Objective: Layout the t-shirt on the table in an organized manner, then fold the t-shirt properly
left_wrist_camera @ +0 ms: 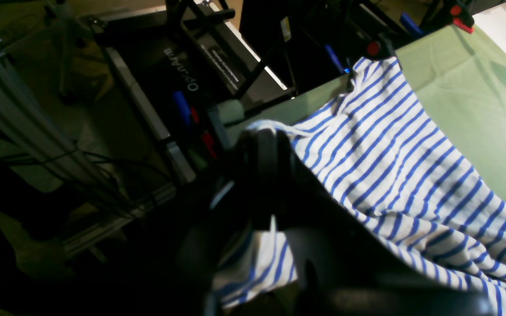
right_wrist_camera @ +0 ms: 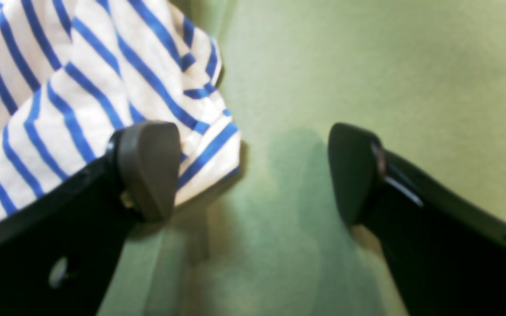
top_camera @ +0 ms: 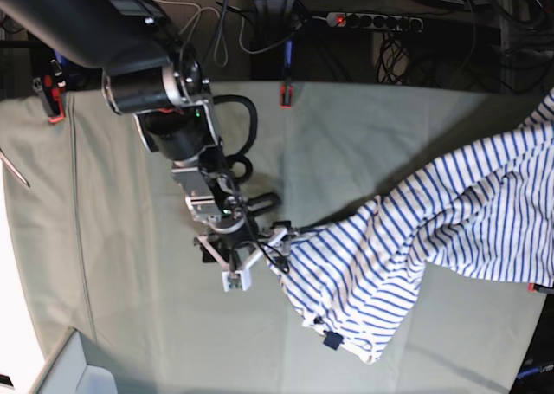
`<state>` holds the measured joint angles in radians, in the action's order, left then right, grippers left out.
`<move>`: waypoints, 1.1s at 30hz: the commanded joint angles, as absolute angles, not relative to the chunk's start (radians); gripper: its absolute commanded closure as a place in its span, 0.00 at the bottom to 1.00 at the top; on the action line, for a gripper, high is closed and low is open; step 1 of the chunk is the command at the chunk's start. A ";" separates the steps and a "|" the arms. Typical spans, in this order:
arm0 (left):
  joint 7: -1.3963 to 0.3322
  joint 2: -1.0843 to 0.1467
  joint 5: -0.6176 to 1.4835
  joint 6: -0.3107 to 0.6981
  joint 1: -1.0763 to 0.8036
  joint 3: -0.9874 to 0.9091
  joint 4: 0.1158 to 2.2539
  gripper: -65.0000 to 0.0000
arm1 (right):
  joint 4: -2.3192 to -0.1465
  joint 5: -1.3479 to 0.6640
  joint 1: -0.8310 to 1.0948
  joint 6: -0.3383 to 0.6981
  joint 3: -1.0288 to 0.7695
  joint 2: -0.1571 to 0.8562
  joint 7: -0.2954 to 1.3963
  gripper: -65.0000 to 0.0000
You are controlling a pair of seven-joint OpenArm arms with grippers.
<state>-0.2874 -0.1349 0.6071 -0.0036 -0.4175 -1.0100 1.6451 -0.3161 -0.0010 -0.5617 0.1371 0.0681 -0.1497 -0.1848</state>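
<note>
The white, blue-striped t-shirt point(top_camera: 407, 238) lies crumpled on the grey-green table point(top_camera: 121, 238), stretched from the middle to the right edge, where it rises out of frame. Its navy label point(top_camera: 331, 340) sits at the lower hem. My right gripper point(top_camera: 279, 242) is at the shirt's left end. In the right wrist view this gripper point(right_wrist_camera: 248, 175) stands open just above the cloth, and a corner of the t-shirt point(right_wrist_camera: 103, 87) lies against its left finger. My left gripper point(left_wrist_camera: 264, 149) is shut on the t-shirt point(left_wrist_camera: 389, 153), which drapes over its dark fingers near the table edge.
Red clamps point(top_camera: 283, 95) point(top_camera: 50, 95) hold the table cloth at the far edge. A power strip point(top_camera: 372, 19) and cables lie behind. A pale bin point(top_camera: 69, 372) sits at the front left corner. A black frame point(left_wrist_camera: 200, 66) stands beyond the table edge.
</note>
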 commanded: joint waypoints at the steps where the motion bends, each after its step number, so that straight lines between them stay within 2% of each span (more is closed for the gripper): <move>1: -0.260 -0.153 0.607 -0.001 -0.418 -1.015 1.664 1.00 | -0.335 -0.005 -0.584 0.188 0.068 -0.157 -0.211 0.18; 5: -0.260 -0.153 0.607 -0.001 -0.418 -1.015 1.662 1.00 | -0.329 -0.005 -0.576 0.349 0.068 -0.157 -0.209 0.18; 15: -0.260 -0.153 0.607 -0.001 -0.417 -1.015 1.656 1.00 | -0.329 -0.005 -0.552 0.371 0.090 -0.157 -0.213 0.20; 18: -0.260 -0.151 0.607 -0.001 -0.417 -1.015 1.656 1.00 | -0.329 -0.005 -0.550 0.371 0.179 -0.157 -0.213 0.32; 21: -0.260 -0.151 0.607 -0.001 -0.417 -1.015 1.656 1.00 | -0.329 -0.005 -0.549 0.371 0.259 -0.157 -0.213 0.51; 27: -0.260 -0.151 0.607 -0.001 -0.421 -1.017 1.655 1.00 | -0.332 -0.007 -0.549 0.363 0.286 -0.157 -0.213 0.99; 33: -0.260 -0.151 0.607 -0.001 -0.418 -1.015 1.658 1.00 | -0.338 -0.008 -0.549 0.361 0.286 -0.157 -0.213 1.00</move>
<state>-0.2871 -0.1349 0.6071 -0.0036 -0.4156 -1.0100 1.6421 -0.3202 -0.0010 -0.5205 0.3447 0.2882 -0.1497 -0.1947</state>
